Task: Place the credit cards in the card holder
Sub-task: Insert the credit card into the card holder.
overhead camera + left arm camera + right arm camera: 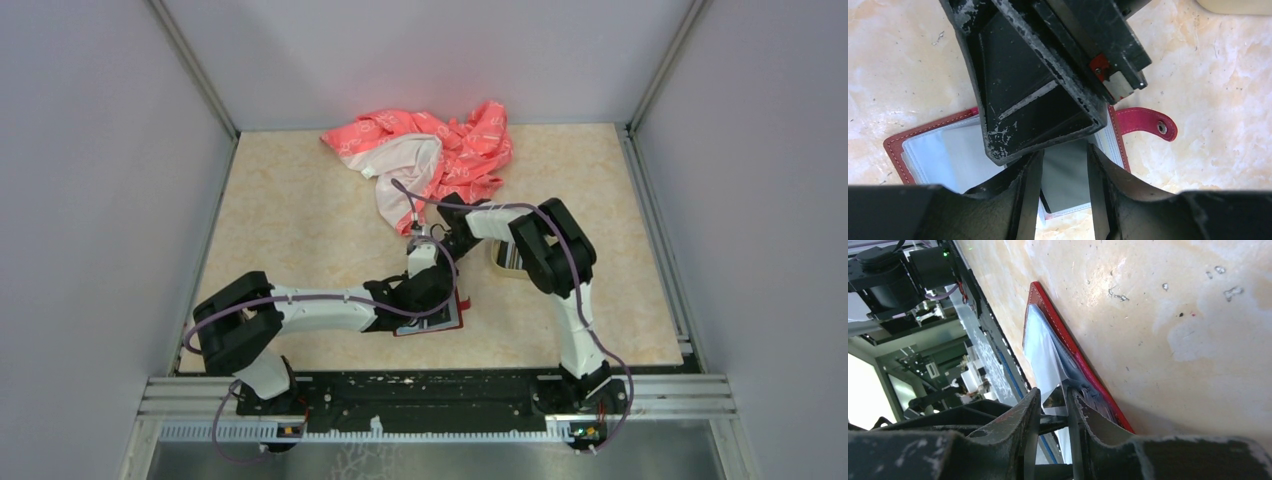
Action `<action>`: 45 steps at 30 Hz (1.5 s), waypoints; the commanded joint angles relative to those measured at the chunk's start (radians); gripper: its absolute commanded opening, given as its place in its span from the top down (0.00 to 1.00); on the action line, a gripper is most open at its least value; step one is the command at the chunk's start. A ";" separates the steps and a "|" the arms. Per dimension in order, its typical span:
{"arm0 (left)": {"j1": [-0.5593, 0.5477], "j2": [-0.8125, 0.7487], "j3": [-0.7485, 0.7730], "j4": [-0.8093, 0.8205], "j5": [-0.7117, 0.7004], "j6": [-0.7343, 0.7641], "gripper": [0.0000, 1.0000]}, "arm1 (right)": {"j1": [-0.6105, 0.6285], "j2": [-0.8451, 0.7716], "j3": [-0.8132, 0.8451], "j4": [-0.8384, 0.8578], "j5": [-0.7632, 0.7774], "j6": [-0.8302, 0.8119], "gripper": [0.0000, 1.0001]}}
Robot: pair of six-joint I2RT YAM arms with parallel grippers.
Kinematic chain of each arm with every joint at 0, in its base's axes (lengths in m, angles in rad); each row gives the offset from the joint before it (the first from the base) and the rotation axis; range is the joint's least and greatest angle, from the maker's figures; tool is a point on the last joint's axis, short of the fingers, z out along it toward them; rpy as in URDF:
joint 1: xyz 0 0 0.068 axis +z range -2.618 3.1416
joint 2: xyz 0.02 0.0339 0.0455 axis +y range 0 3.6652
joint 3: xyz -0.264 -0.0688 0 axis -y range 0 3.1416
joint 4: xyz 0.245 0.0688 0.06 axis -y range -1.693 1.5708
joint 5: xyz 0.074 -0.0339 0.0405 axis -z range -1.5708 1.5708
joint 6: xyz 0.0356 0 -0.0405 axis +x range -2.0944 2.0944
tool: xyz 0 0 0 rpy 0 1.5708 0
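Observation:
The dark red card holder point(452, 320) lies open on the table, its grey-blue pockets point(933, 150) up and its snap strap point(1148, 122) stretched to the right. My left gripper point(1064, 167) stands open just above its right half. A dark credit card point(1065, 175) lies in the pocket between the two fingers, touched by neither. My right gripper point(1052, 402) comes down from above onto the same half. Its jaws stand a little apart around a glossy pale edge point(1055, 399) at the pocket's mouth. From the left wrist view the right fingers point(1033, 100) hide the holder's middle.
A pink-and-white cloth point(430, 150) lies bunched at the back of the table. A beige tray point(500, 262) sits right of the holder, mostly hidden by my right arm; its rim point(1233, 6) shows at the top right. Grey walls close in three sides.

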 commanded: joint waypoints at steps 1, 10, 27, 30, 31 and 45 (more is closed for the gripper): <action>0.010 0.030 -0.008 -0.087 -0.070 -0.034 0.55 | -0.008 -0.037 0.000 -0.007 0.173 -0.096 0.72; 0.014 0.008 -0.014 -0.124 -0.119 -0.047 0.52 | -0.040 -0.134 -0.018 -0.015 0.190 -0.147 0.71; 0.027 -0.461 -0.322 0.361 0.148 0.249 0.31 | -0.101 -0.655 -0.237 0.191 0.099 -0.508 0.73; 0.055 -0.563 -0.433 0.393 0.173 0.242 0.26 | -0.098 -0.780 -0.346 0.212 -0.027 -0.804 0.73; 0.068 -0.593 -0.463 0.388 0.183 0.225 0.25 | -0.098 -0.806 -0.372 0.197 -0.070 -0.905 0.73; 0.323 -0.741 -0.663 0.445 0.480 0.017 0.27 | 0.141 -0.754 -0.584 0.415 0.180 -1.034 1.00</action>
